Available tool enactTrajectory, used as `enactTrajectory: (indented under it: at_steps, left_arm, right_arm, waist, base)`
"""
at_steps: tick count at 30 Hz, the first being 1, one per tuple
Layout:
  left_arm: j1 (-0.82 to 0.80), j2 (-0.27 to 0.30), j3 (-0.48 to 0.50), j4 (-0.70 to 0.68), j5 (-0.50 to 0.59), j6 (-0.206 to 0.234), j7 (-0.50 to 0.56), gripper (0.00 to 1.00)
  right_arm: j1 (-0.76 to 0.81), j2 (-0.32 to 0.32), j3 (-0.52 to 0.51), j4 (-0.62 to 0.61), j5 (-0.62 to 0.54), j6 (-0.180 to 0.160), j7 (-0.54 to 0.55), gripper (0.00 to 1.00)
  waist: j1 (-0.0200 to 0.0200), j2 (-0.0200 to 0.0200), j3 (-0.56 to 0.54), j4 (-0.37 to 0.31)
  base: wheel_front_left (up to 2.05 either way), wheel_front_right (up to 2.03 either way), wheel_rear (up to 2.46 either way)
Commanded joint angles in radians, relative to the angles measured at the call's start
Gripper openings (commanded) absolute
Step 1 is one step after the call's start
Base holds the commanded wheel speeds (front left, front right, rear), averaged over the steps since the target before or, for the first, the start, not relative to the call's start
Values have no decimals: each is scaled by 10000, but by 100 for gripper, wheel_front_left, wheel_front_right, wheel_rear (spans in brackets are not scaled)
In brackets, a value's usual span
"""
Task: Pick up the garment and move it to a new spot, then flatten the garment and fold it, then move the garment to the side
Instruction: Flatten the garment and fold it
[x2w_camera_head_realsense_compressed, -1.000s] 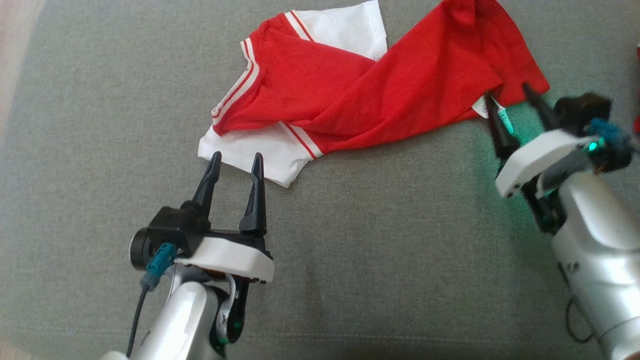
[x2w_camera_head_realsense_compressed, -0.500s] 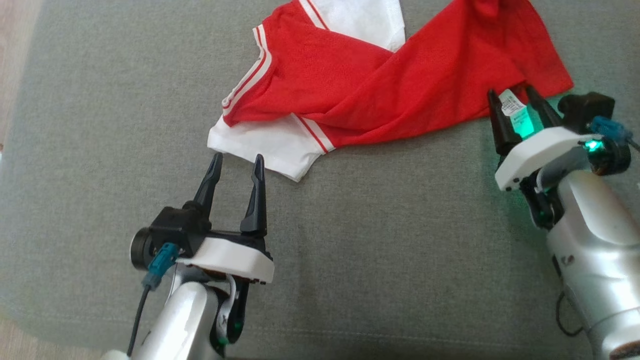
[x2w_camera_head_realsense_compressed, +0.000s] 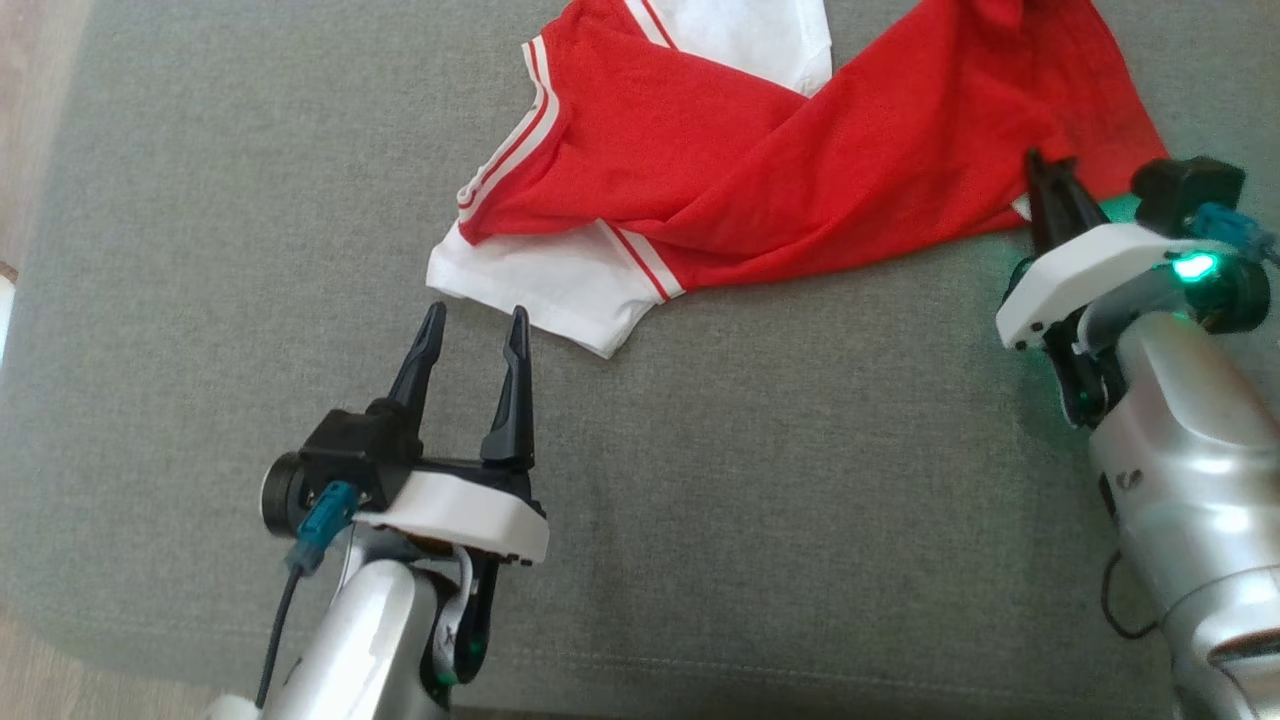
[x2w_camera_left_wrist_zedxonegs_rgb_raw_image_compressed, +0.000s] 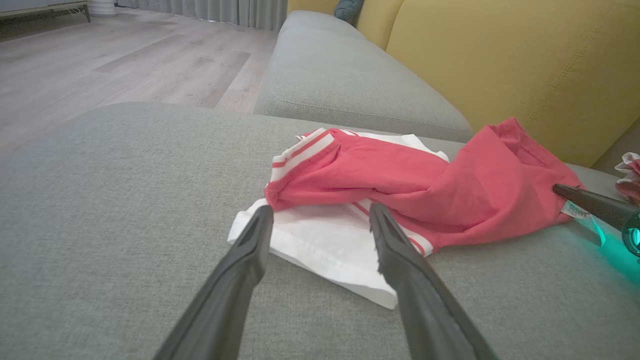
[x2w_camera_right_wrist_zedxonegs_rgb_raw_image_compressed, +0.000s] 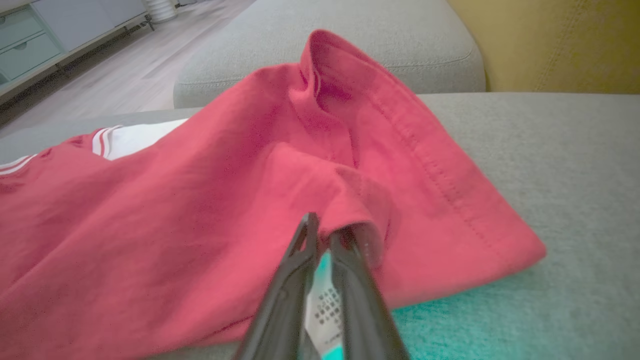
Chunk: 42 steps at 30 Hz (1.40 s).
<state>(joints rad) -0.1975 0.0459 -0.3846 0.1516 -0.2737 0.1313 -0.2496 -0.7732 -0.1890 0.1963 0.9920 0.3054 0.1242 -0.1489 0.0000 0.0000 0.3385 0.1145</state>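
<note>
The garment (x2w_camera_head_realsense_compressed: 800, 190) is made of soft, matt knit cloth. The seat cushion (x2w_camera_head_realsense_compressed: 800, 480) is covered in coarse grey weave. The backrest (x2w_camera_left_wrist_zedxonegs_rgb_raw_image_compressed: 525, 65) is upholstered in smooth material. The floor (x2w_camera_left_wrist_zedxonegs_rgb_raw_image_compressed: 125, 60) is laid in wood. The fingers (x2w_camera_head_realsense_compressed: 511, 400) of the left gripper (x2w_camera_head_realsense_compressed: 474, 325) are made of dark matt plastic; the right forearm (x2w_camera_head_realsense_compressed: 1190, 470) is cased in glossy silver.

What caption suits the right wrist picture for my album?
Right gripper closed on the edge of the red garment, its white label between the jaws, on a grey cushion.
</note>
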Motion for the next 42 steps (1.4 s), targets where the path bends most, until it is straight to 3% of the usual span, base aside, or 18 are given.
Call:
enactTrajectory:
  at_steps: [1, 7, 11, 17, 22, 27, 29, 31, 42]
  left_arm:
    - [-302, 43, 297, -291, 72, 0, -122, 100]
    - [-216, 43, 394, -268, 108, 18, -122, 100]
    - [-48, 43, 480, -287, 109, 34, -122, 100]
    - [106, 43, 500, -328, 110, 6, -122, 100]
    - [203, 43, 494, -340, 126, -1, -122, 100]
    - [261, 43, 514, -290, 156, -54, -122, 100]
    - [273, 43, 512, -264, 162, -72, -122, 100]
    - [291, 43, 511, -233, 167, -89, -122, 100]
    - [478, 43, 445, 205, 60, -302, -122, 100]
  right_arm:
    - [-360, 164, -21, -67, -139, 65, -381, 0]
    - [-370, 173, -310, -11, -466, 65, -870, 0]
    - [339, 212, -966, -671, -823, 65, -1067, 0]
    - [2046, 328, -2549, -2197, -1845, 65, -1105, 0]
    - [3727, 876, -3962, -3920, -2866, 65, -542, 0]
    - [4783, 1303, -4399, -5411, -3249, 65, 292, 2]
    - [5022, 1355, -4461, -5737, -3302, 65, 517, 42]
    - [5208, 1376, -4367, -5939, -3191, 65, 679, 100]
    - [6060, 1385, -3313, -6625, -2261, 65, 798, 100]
  waist:
    - [0, 0, -18, -35]
    - [0, 0, -155, -235]
    - [0, 0, -392, -536]
    - [0, 0, -648, -843]
    - [0, 0, -749, -959]
    - [0, 0, -794, -1030]
    - [0, 0, -832, -1050]
    - [0, 0, -876, -1074]
    - [0, 0, -1281, -1516]
  base:
    - [0, 0, 0]
    - [0, 0, 0]
    - [0, 0, 0]
    - [0, 0, 0]
    - [0, 0, 0]
    - [0, 0, 0]
    - [0, 0, 0]
    - [0, 0, 0]
    - [0, 0, 0]
